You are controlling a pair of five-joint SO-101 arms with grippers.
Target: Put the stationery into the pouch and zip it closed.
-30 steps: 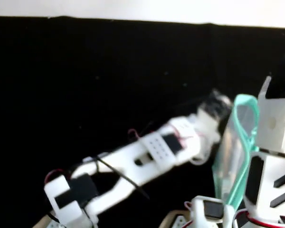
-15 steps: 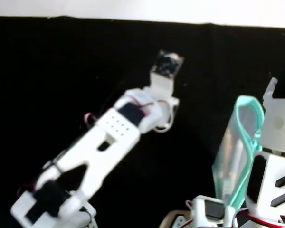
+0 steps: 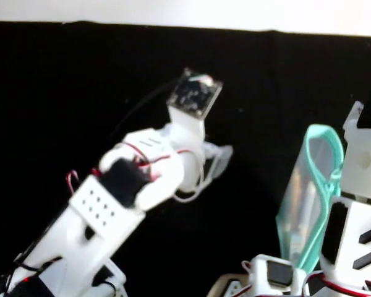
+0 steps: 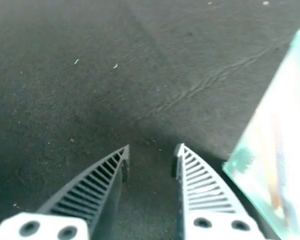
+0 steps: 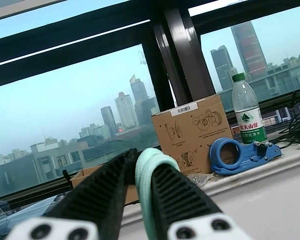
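Left gripper (image 4: 151,151): jaws apart, nothing between them, above bare black counter (image 4: 90,60). Within last second its arm swung off pouch (image 3: 304,204) mouth, out toward counter middle; pouch now well off to its side.

Right gripper (image 5: 145,162): clamped on mint loop (image 5: 149,172) of pouch, pouch hanging upright, position unchanged.

Judgement: drop-off into pouch likely finished. Next comes more stationery or zipping.
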